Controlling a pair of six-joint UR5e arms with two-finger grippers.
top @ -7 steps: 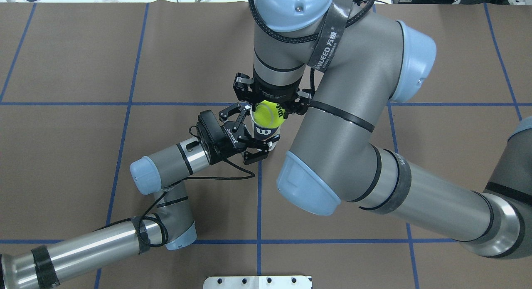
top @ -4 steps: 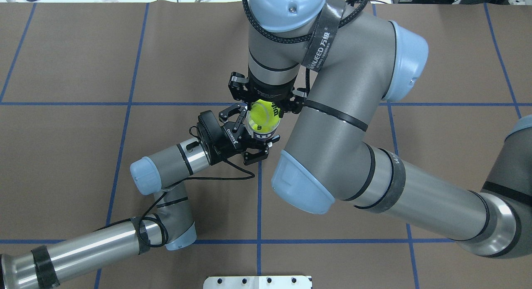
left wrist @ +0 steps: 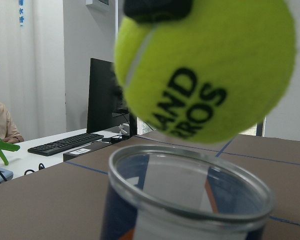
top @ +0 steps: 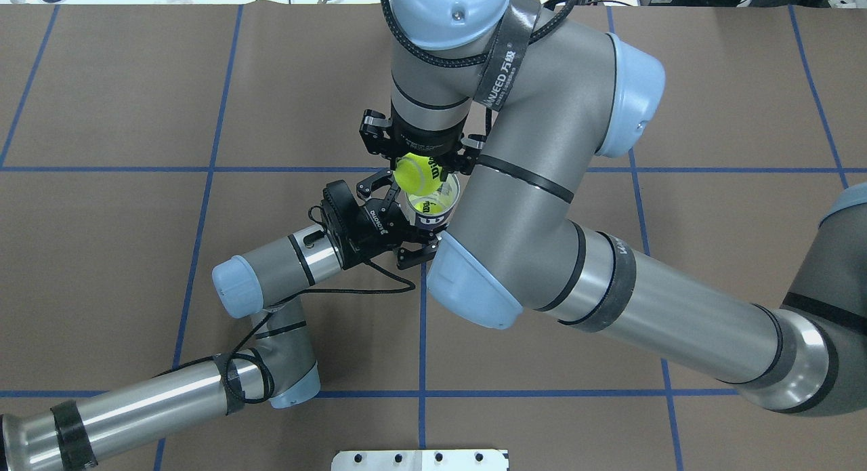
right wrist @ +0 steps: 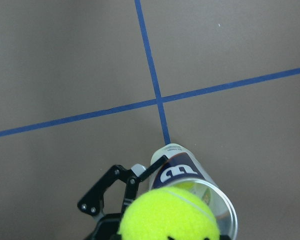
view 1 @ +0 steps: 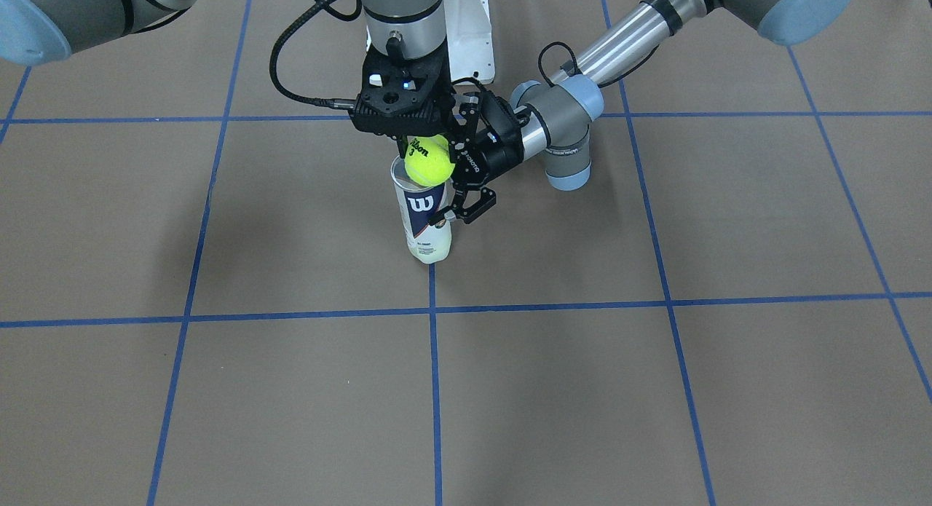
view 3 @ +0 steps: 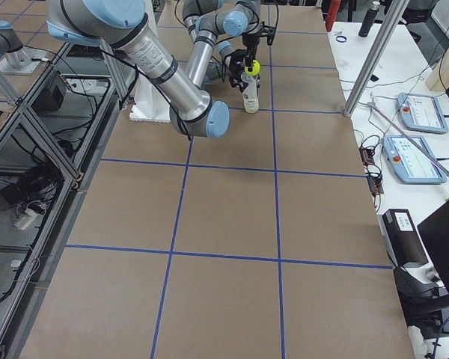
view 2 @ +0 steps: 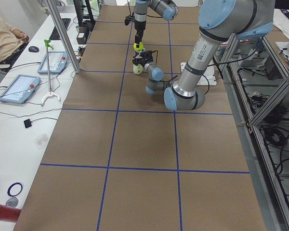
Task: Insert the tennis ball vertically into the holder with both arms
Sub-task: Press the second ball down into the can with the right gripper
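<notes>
A: tennis ball (left wrist: 205,70): fuzzy felt, matt, black printed lettering. holder (left wrist: 190,214): clear glossy plastic, smooth rim, printed label.
B: Ack. counter (view 1: 655,389): brown matt sheet, looks like paper. tape lines (view 1: 435,389): blue, smooth.
A: left arm (top: 274,262), right arm (top: 542,139): grey matt shells, brushed bare-metal tubes, glossy pale-blue caps.
B: left claw (top: 412,217), right claw (top: 418,173): black, matt. Metal or plastic, can't tell.
</notes>
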